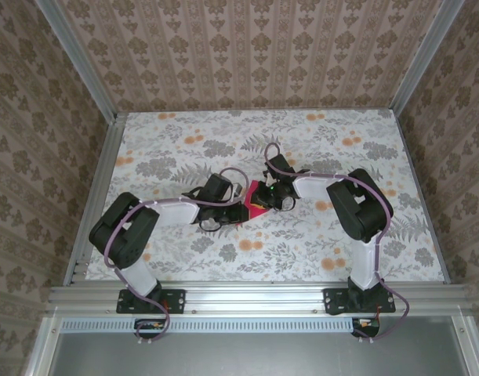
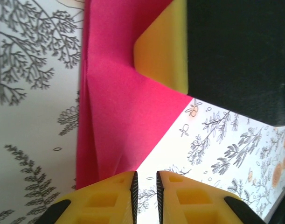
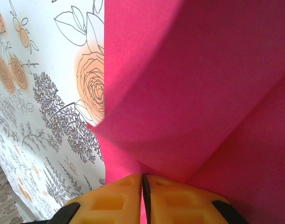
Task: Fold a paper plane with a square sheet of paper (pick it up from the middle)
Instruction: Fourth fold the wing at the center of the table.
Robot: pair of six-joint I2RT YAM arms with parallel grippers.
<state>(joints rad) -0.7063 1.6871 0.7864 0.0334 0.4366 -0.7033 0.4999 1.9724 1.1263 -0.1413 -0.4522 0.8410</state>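
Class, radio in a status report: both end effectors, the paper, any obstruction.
Left end effector slightly parted, empty. Right end effector shut on pink sheet, partly folded. No obstacle seen.

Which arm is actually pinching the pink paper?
The right end effector: its jaws are shut on the pink paper. The left end effector has its jaws slightly apart, with nothing between.

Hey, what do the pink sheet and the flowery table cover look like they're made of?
Sheet: thin paper, matte, plain magenta. It holds sharp creases and shows soft shadowed folds with no shine. Table cover: a smooth printed surface, white with grey leaves and orange flowers. It is probably paper or vinyl and lies flat, but the look does not settle which.
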